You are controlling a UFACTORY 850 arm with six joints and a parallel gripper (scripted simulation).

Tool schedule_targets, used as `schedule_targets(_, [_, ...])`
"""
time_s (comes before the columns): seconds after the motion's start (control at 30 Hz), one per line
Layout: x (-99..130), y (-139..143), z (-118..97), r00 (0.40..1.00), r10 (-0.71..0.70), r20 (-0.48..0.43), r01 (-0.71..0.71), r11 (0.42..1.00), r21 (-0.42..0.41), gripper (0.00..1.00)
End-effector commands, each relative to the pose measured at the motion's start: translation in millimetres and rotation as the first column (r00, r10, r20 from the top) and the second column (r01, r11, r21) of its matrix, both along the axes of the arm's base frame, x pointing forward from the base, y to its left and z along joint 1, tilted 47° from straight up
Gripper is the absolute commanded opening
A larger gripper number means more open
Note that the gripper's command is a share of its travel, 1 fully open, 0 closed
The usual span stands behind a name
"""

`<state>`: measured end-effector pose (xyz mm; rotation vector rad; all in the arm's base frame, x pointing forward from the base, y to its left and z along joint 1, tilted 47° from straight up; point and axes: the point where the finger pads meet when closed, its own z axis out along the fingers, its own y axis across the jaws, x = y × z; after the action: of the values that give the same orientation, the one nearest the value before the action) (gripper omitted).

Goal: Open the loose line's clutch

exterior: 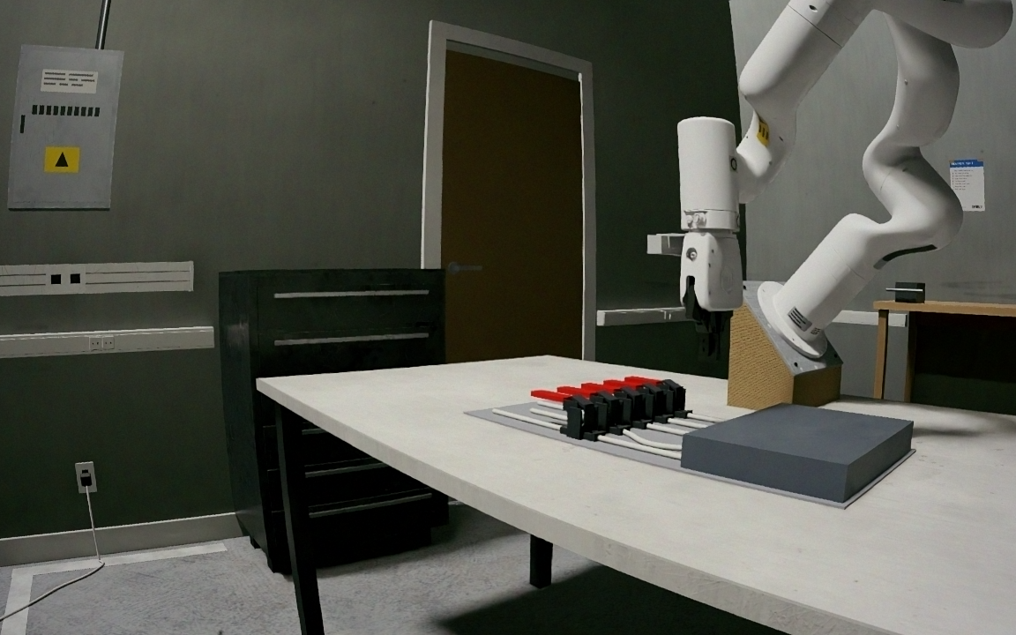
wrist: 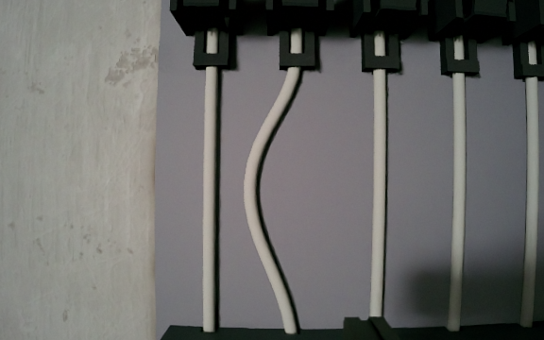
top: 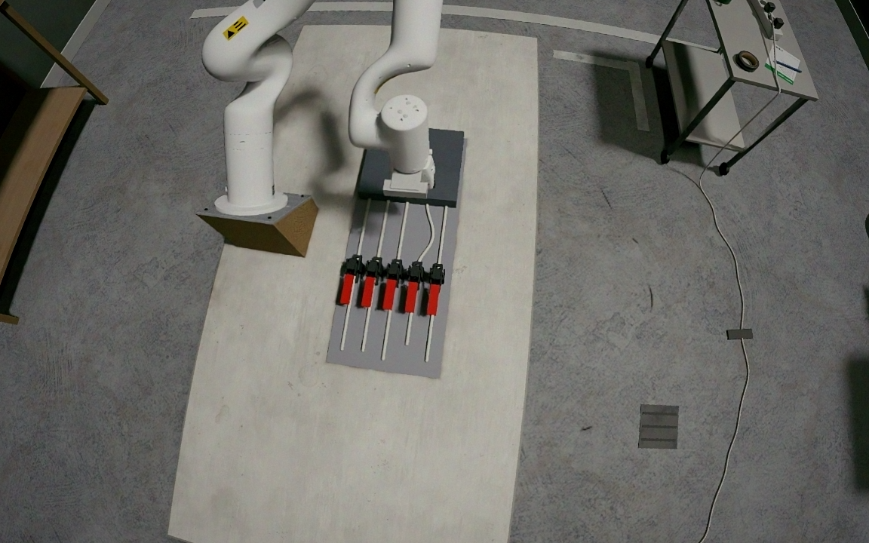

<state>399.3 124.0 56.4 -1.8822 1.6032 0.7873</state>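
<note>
The hand [exterior: 707,335] is clenched on nothing, held above the grey console [exterior: 795,456] on the bench [exterior: 432,442]. One bowed line [wrist: 263,189] is seen among four straight ones, red levers [top: 389,292] lying flat.

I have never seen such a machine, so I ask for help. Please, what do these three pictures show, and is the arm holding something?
It is one white robot arm bolted to a table. One picture looks down from above, one from the side, and one from a camera on the arm's wrist. On the table lies a flat grey console. Five white control lines run out of it, each through a black clutch with a red lever. Four lines are straight; one line bends in a loose curve. The tool hangs above the table, near the console, closed and holding nothing.
</note>
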Motion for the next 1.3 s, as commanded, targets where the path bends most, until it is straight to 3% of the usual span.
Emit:
schedule_targets(0.0, [0.6,-0.3,0.3,1.000,-0.001,0.001,0.001,1.000,0.000,0.00])
schedule_targets(0.37, [0.6,-0.3,0.3,1.000,-0.001,0.001,0.001,1.000,0.000,0.00])
schedule_targets(0.4, [1.0,-0.8,-0.3,1.000,-0.001,0.001,0.001,1.000,0.000,0.52])
schedule_targets(0.47, [9.1,-10.0,-12.2,1.000,-0.001,0.001,0.001,1.000,-0.001,0.52])
schedule_targets(0.53, [27.5,-35.7,-46.0,1.000,-0.001,0.000,0.001,1.000,-0.003,0.52])
schedule_targets(0.63, [27.5,-35.7,-46.0,1.000,-0.001,0.000,0.001,1.000,-0.003,0.52])
schedule_targets(0.67, [37.2,-53.8,-70.7,1.000,-0.001,0.000,0.001,1.000,-0.004,0.52])
schedule_targets(0.73, [37.2,-53.8,-70.7,1.000,-0.001,0.000,0.001,1.000,-0.004,0.52])
schedule_targets(0.77, [43.1,-70.4,-93.8,1.000,-0.001,0.000,0.001,1.000,-0.005,0.52])
schedule_targets(0.87, [45.1,-73.8,-98.8,1.000,-0.001,0.000,0.001,1.000,-0.005,0.52])
schedule_targets(0.9, [48.6,-91.0,-123.6,1.000,-0.001,0.000,0.001,1.000,-0.004,0.52])
schedule_targets(1.0, [50.0,-93.8,-127.9,1.000,-0.001,0.000,0.001,1.000,-0.004,0.52])
schedule_targets(1.03, [51.6,-111.3,-154.5,1.000,-0.001,0.000,0.001,1.000,-0.004,0.52])
schedule_targets(1.13, [51.8,-111.9,-155.5,1.000,-0.001,0.000,0.001,1.000,-0.004,0.52])
schedule_targets(1.17, [51.4,-126.6,-179.1,1.000,-0.001,0.000,0.001,1.000,-0.003,0.52])
schedule_targets(1.27, [51.4,-126.6,-179.1,1.000,-0.001,0.000,0.001,1.000,-0.003,0.52])
